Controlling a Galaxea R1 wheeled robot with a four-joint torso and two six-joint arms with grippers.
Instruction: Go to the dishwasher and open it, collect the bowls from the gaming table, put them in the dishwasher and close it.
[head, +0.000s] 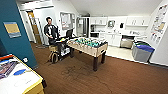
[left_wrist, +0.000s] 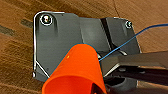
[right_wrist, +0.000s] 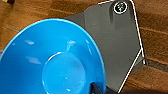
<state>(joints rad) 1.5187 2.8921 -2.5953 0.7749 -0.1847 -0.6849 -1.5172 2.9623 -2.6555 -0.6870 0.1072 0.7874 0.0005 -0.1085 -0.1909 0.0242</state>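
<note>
Right end effector carries a blue bowl clamped at its rim above the brown floor; whether the left one, with an orange cup close before its camera, is apart or together I cannot tell. Across the room the dishwasher stands open, a flat blue marking shows on the yellow-rimmed table, so driving smoothly past the foosball table seems wise.

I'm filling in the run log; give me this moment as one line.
right gripper: blue bowl close at wrist | left gripper: orange cup close at wrist | dishwasher open, far | flat blue marking on gaming table
</note>
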